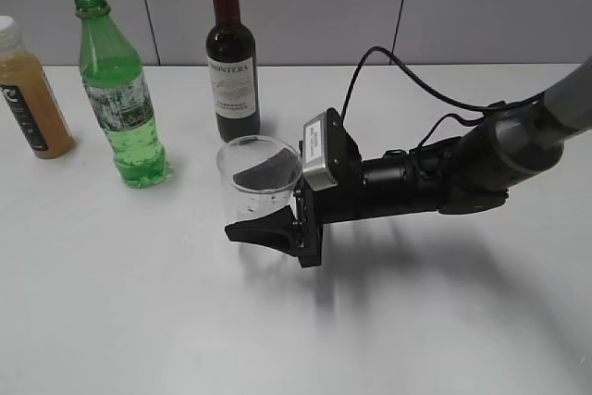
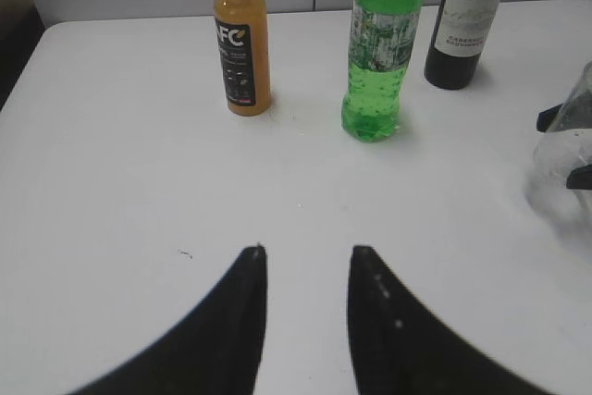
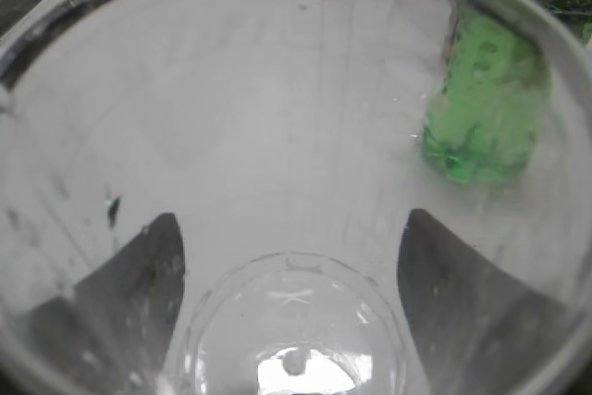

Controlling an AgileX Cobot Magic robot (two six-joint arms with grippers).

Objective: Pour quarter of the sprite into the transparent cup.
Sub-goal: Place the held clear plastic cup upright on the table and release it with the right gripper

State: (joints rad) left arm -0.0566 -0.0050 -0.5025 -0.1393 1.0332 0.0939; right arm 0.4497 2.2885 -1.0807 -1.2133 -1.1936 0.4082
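On white table [image 1: 111, 302], centre: right gripper [image 1: 277, 215] reaches in from right, black fingers either side of transparent cup [image 1: 259, 178], pinching it; cup upright, looks empty. Sprite [image 1: 120, 99] stands capless, well left of cup, part full of green liquid. Orange juice bottle [image 1: 32, 90] further left; dark wine bottle [image 1: 231, 57] just behind cup. Left gripper [image 2: 305, 312] hovers over bare table, fingers spread, holding nothing.

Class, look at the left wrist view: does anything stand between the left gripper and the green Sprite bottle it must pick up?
Nothing visible does. Bare white table lies between the left gripper and the Sprite bottle. The orange juice bottle stands left of that path, the wine bottle right.
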